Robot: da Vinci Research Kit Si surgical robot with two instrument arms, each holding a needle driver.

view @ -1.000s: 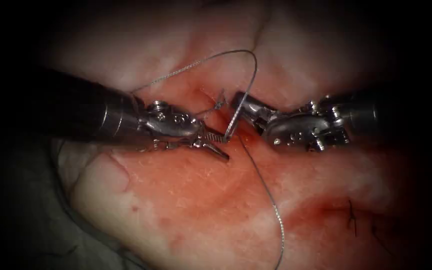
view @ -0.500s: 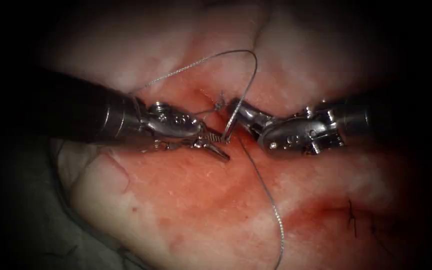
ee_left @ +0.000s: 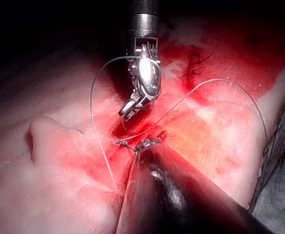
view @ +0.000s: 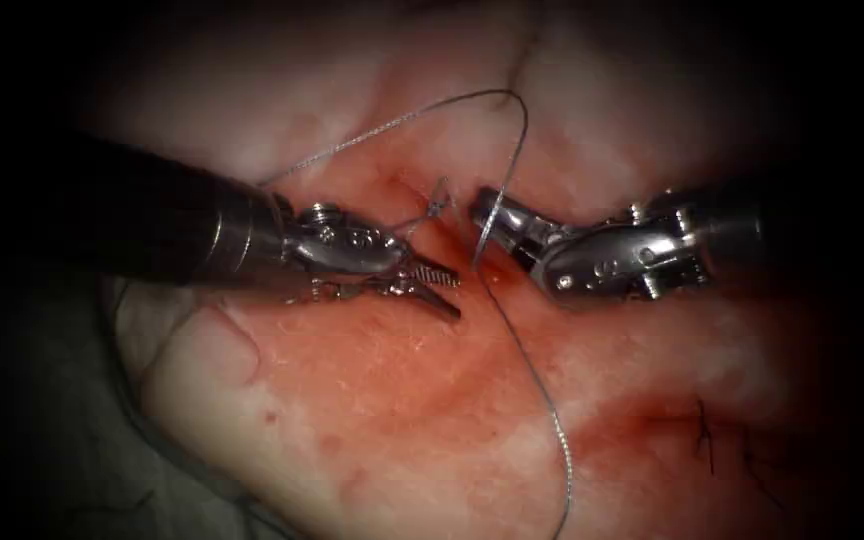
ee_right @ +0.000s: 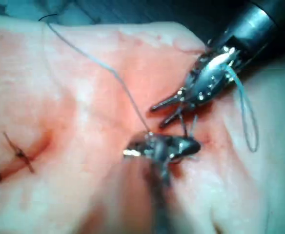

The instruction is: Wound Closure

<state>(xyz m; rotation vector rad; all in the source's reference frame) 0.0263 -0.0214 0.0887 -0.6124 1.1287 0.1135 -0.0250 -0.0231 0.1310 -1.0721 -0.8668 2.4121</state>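
Thread, thin and grey (view: 512, 150), arches from the right pincer (view: 487, 205), clamped on it right of the cut in pale reddened tissue (view: 372, 400). Left pincer (view: 442, 290) gapes empty, just left. Needle location undetermined.

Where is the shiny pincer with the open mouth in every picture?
Endoscope view: left arm's silver metal pincer, open, empty, entering from the left.
Left wrist view: pincer at its dark shaft's end.
Right wrist view: open pincer facing the right pincer holding thin grey thread.
Shared landmark: dark old stitches.
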